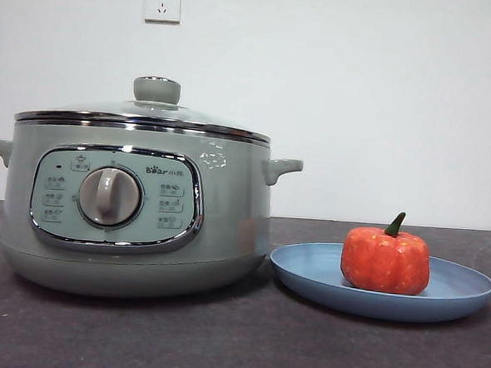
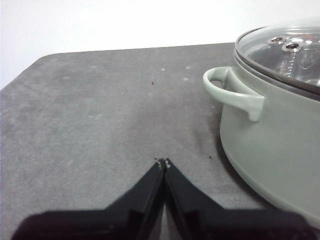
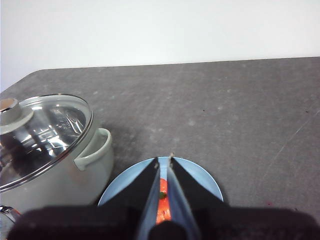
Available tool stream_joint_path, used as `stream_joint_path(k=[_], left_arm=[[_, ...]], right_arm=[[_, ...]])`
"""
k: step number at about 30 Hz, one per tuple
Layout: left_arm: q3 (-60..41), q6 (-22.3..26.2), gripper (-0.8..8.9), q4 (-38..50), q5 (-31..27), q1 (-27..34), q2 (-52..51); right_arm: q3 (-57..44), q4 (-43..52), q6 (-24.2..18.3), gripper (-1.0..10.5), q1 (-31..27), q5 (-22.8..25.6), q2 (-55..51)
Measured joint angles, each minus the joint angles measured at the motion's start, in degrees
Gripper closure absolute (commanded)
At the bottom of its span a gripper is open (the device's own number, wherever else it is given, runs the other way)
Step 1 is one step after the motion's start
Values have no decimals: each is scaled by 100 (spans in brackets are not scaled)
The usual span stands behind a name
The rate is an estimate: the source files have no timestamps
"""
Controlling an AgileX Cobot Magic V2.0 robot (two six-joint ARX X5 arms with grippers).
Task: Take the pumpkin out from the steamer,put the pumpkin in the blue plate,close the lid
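Note:
The pale green steamer (image 1: 135, 219) stands on the left of the dark table. The glass lid (image 1: 145, 115) with its green knob sits closed on the steamer's chrome rim. The orange-red pumpkin (image 1: 385, 259) sits upright in the blue plate (image 1: 464, 289), to the right of the steamer. Neither arm shows in the front view. My left gripper (image 2: 163, 161) is shut and empty, low over bare table beside the steamer's side handle (image 2: 235, 95). My right gripper (image 3: 164, 159) hangs above the plate (image 3: 205, 180), jaws only a narrow slit apart and empty, with the pumpkin (image 3: 163, 202) showing through the slit.
A white wall with two sockets (image 1: 162, 3) stands behind the table. The steamer's side handle (image 1: 281, 168) reaches toward the plate, with a small gap between pot and plate. The dark table surface (image 1: 236, 342) lies in front of both.

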Motion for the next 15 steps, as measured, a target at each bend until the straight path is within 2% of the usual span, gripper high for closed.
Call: stream_joint_path(k=[15], left_arm=[[0, -2, 816, -2, 0, 0, 0]], right_arm=[[0, -39, 0, 918, 0, 0, 0]])
